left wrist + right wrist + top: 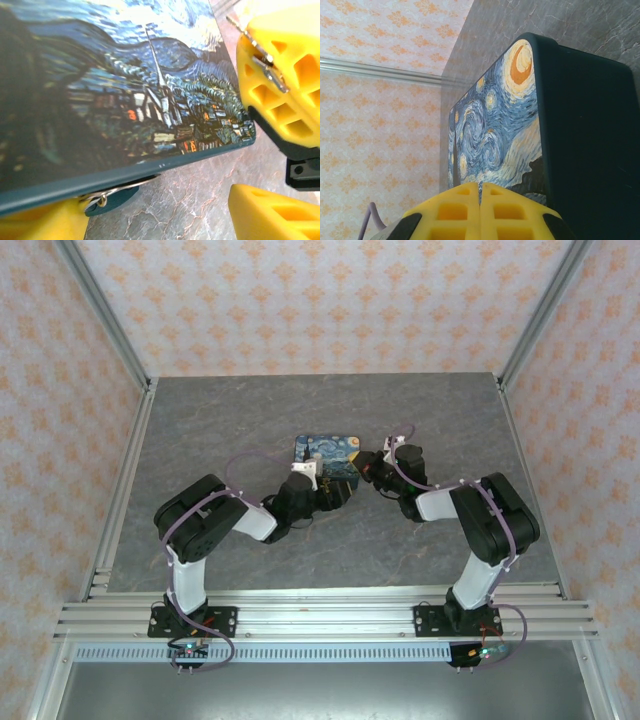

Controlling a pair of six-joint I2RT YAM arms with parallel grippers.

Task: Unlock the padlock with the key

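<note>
left claw [157, 218] spread — padlock [116, 196] just inside | right claw [481, 187] pinching key [265, 64]

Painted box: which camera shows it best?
Top external: the painted box sits nearly whole, though small. Left wrist crops to its village print and front edge; right wrist to its moon corner and dark side.

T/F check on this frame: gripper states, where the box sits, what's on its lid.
1. The right gripper is shut. True.
2. The box sits in the far left corner of the table. False: it sits near the middle, between the two grippers.
3. The left gripper has its fingers apart. True.
4. The box lid is plain red. False: it bears a swirly night-sky painting.
</note>
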